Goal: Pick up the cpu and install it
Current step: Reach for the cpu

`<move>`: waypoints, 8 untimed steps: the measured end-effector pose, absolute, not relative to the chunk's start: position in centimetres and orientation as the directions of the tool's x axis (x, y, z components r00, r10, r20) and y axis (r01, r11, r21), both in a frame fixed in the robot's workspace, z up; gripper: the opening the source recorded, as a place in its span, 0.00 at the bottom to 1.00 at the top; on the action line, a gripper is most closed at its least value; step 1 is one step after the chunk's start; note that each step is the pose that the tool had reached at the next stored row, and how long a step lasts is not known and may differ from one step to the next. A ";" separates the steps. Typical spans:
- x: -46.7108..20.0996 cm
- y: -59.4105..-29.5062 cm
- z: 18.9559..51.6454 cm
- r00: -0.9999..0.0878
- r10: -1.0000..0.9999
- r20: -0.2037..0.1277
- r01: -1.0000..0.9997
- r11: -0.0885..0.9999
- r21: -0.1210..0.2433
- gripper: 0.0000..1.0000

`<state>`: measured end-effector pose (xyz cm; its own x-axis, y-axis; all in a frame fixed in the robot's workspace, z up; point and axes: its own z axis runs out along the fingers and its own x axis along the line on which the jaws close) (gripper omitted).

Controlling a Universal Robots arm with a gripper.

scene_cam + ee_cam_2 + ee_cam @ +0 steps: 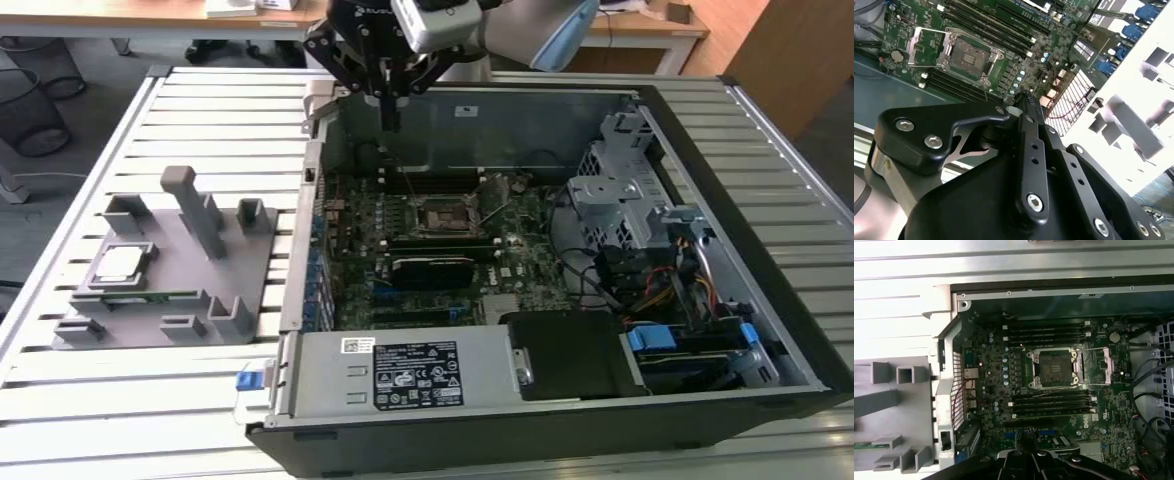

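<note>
Silvery metal upward, the cpu point(118, 263) lies flat in a recess of the grey holder point(167, 272) on the bench point(147, 400), seemingly parked for a grasp from above. Being square, it has no long axis. My pincer point(390, 118) hangs pinched together and empty over the open computer case point(534, 125), near the bared socket point(1054, 369), well apart from the cpu.

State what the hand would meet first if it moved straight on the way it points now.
Probably the motherboard, beside the empty socket rather than on it; the hand points down into the open case. Depth is unclear, so the exact spot is uncertain.
</note>
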<state>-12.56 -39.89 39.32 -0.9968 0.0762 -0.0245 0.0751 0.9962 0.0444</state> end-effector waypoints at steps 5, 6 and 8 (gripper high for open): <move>-13.2 -39.9 39.3 -0.997 0.076 -0.024 0.075 0.996 0.044 0.11; -13.3 -39.9 39.3 -0.997 0.076 -0.024 0.075 0.996 0.044 0.11; -13.4 -39.9 39.3 -0.997 0.076 -0.024 0.075 0.996 0.044 0.11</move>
<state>-13.44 -39.89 39.26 -0.9968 0.0763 -0.0243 0.0751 0.9962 0.0444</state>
